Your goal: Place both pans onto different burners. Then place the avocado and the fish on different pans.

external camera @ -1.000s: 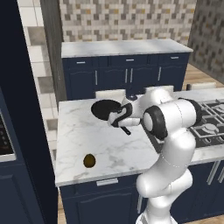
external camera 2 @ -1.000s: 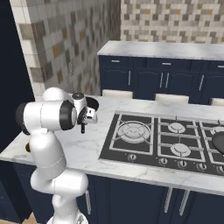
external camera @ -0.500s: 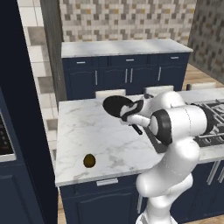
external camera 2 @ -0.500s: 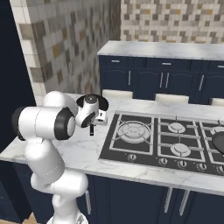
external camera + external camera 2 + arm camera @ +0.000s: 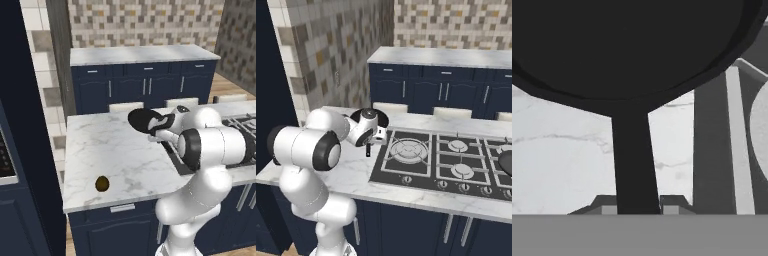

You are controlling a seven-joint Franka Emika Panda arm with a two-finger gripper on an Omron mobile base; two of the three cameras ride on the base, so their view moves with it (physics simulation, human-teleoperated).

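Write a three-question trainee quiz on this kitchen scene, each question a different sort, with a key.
1. True or false: the gripper is shut on the handle of a pan.
2. Multiple choice: where does the avocado lie? A) in the held pan B) on the marble counter, near its front edge C) on a burner.
3. Short answer: in the right base view, what dark thing shows at the right edge of the cooktop?

Key:
1. True; the handle runs down between the fingertips, and the pan is in the air beside the cooktop.
2. B.
3. The second pan, partly cut off by the picture's edge, over the far right burners.
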